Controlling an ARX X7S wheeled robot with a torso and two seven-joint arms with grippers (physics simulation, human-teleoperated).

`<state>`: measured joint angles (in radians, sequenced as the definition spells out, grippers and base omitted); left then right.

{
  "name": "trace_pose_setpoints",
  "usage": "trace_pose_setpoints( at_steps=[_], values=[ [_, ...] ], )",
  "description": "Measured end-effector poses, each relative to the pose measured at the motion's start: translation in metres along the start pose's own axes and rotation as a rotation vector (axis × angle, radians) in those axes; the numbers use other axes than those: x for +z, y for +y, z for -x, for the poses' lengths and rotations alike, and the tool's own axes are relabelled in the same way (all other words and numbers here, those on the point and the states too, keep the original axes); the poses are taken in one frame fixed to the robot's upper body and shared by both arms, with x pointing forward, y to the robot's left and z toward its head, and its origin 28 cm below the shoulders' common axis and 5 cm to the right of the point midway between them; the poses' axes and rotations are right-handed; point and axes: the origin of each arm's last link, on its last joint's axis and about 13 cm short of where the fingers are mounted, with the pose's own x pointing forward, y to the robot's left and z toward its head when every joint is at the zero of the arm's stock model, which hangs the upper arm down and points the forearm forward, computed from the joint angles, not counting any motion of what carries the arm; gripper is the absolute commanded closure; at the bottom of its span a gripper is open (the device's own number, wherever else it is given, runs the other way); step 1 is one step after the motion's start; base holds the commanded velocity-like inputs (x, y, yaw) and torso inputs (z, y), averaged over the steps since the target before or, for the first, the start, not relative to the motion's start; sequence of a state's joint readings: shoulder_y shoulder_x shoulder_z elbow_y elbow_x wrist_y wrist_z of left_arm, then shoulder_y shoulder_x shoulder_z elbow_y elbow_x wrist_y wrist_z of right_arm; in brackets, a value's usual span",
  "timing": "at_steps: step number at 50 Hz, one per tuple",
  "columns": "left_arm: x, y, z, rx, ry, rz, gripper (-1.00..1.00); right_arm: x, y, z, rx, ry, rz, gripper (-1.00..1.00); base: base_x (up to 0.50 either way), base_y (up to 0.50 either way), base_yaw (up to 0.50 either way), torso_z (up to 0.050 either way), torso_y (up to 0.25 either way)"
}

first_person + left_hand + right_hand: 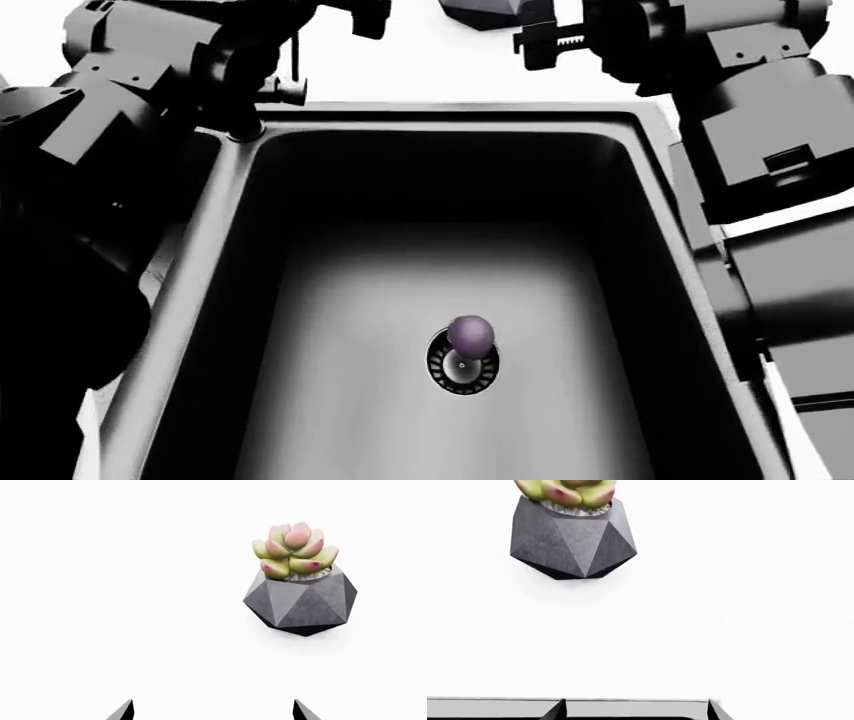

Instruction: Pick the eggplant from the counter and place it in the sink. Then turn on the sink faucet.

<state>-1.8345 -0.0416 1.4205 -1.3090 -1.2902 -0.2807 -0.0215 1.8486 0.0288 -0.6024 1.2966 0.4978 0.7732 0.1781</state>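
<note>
Eggplant (469, 333), the small smooth dull-purple egg-shaped one, already lies in the dark-walled grey rectangular sink (214, 260), resting on the far edge of the round metal drain strainer (462, 368). So the placing looks done, and the step in hand is the faucet.

Your left gripper (212, 711) shows two dark fingertips set well apart with nothing between them, over the bright white counter (100, 605) and facing a faceted grey pot holding a pink-green succulent (299, 587). Your right gripper (636, 710) is likewise spread and empty, just past the sink's far rim, with the same pot ahead of it.

No picture shows the slim black faucet clearly. In the head view the dark shapes near the sink's far left corner may be arm or faucet; you cannot tell. Your next move, as I judge it, calls for finding the small side lever first, then bringing one gripper in beside it to push it.

As for the eggplant's long axis, it seems to run roughly from drain toward the far wall, but it reads nearly round from above, so which end points where is unclear.
</note>
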Motion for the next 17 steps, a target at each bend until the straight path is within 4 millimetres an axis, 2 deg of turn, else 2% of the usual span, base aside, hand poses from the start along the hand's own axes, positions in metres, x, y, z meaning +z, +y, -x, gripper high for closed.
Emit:
trace_pose_setpoints(
  at_steps=[9, 17],
  values=[
    [0.016, 0.006, 0.005, 0.008, -0.03, 0.031, -1.0, 0.008, -0.004, 0.005, 0.009, -0.047, -0.034, -1.0, 0.0, 0.0, 0.0, 0.0, 0.0],
    [0.026, 0.009, 0.02, 0.012, -0.049, 0.044, -1.0, 0.015, -0.009, 0.024, 0.048, -0.12, -0.068, -1.0, 0.0, 0.0, 0.0, 0.0, 0.0]
  ],
)
